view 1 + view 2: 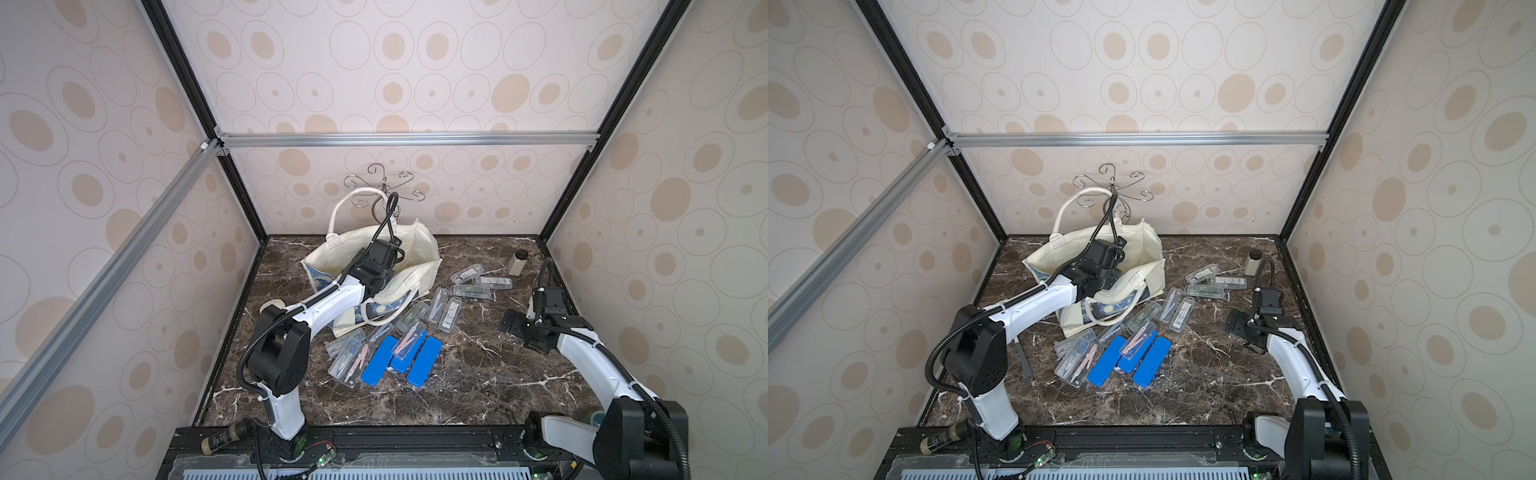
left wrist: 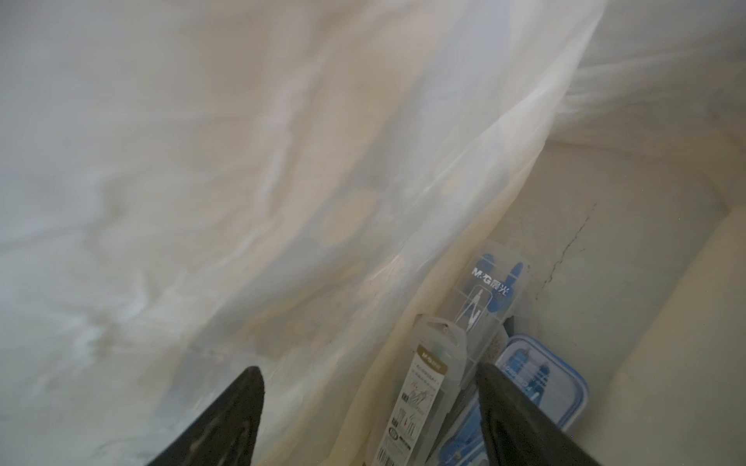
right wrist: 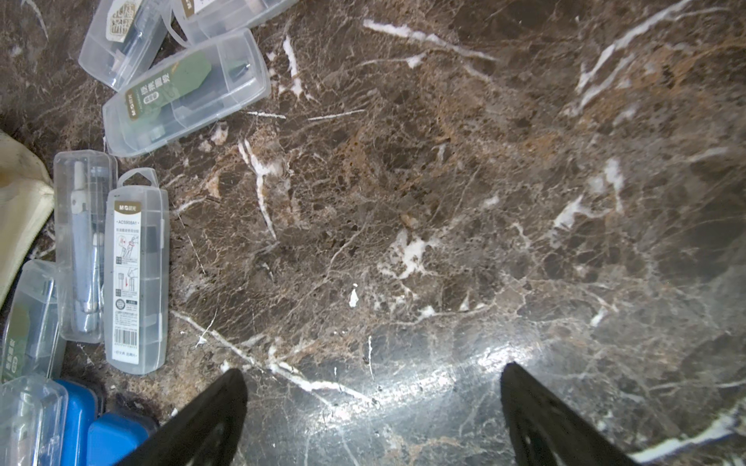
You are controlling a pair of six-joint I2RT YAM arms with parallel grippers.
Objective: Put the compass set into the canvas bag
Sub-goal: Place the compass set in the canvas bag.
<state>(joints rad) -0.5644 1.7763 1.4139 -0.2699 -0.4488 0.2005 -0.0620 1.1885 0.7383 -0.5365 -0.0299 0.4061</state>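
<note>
Lying in canvas bag [image 2: 625,262], compass set [image 2: 428,387] between tips of left end effector [image 2: 368,368]

Left arm [image 1: 328,307] outstretched, right bent, jaws apart.

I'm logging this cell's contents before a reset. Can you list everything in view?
canvas bag: one, cream with blue-yellow print, back of the table, left of centre
cases in the bag: at least three, two clear, one blue-rimmed, at its bottom
clear compass cases: roughly ten (overlaps blur the count), scattered right of and in front of the bag
blue tins: three, blue, front centre
small bottle: one, beige with dark cap, back right
hook rack: one, metal, back wall
table: one, dark brown marble
left gripper: black, open, inside the bag
right gripper: black, open, over bare table on the right
</note>
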